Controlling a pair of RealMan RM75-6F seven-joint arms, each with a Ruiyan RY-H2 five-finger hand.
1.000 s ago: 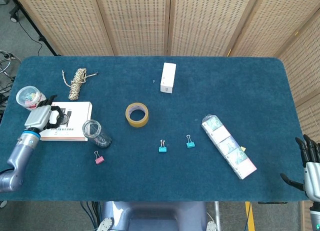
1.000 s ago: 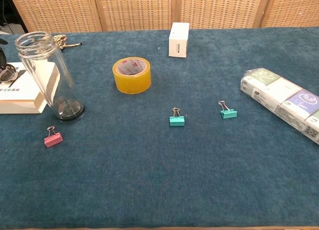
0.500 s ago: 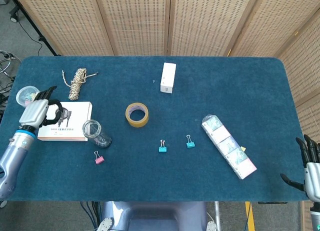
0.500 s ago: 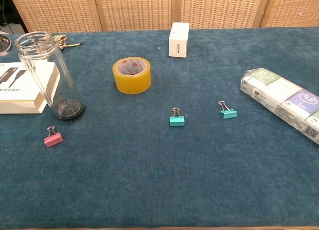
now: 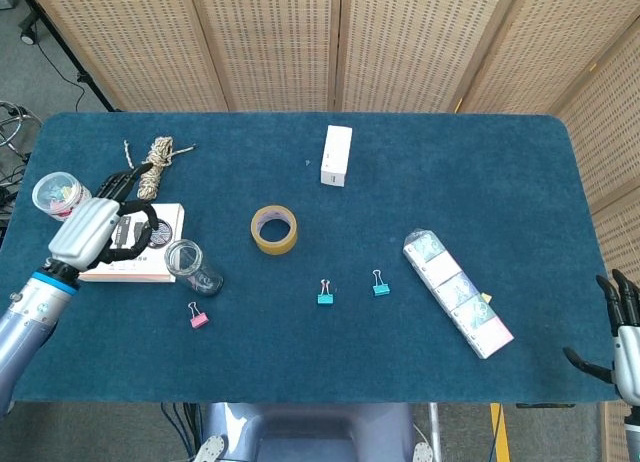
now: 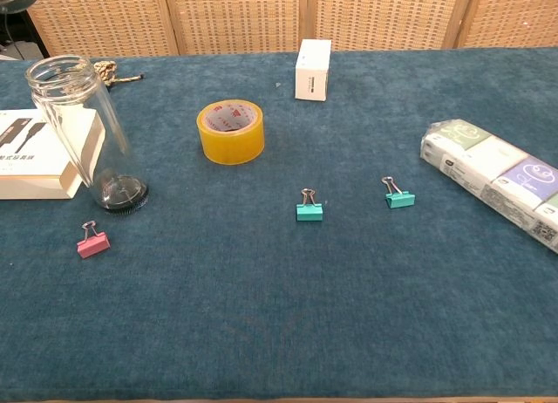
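Blue felt covers the table (image 5: 400,362), and its near strip is bare right up to the front edge. Using the glass jar (image 5: 190,266) as landmark: the pink clip (image 5: 198,318) lies just in front of it, and 2 teal clips (image 5: 325,295) sit well to its right, with open felt all around them. The jar stands upright, mouth up, its long axis vertical; nothing shows inside it. Just left of the jar, the left hand (image 5: 100,229) hovers over the white box (image 5: 150,267), fingers spread and curled a little, holding a round dark-rimmed strainer. Far to the jar's right, past the table's edge, the right hand (image 5: 622,337) hangs with fingers apart and holds nothing. The tape roll (image 5: 274,229) lies flat behind and right of the jar. Left of it, near the table's left edge, a small tub (image 5: 58,194) holds coloured bits. Farthest back lie the rope bundle (image 5: 152,166) and a small white carton (image 5: 336,155).
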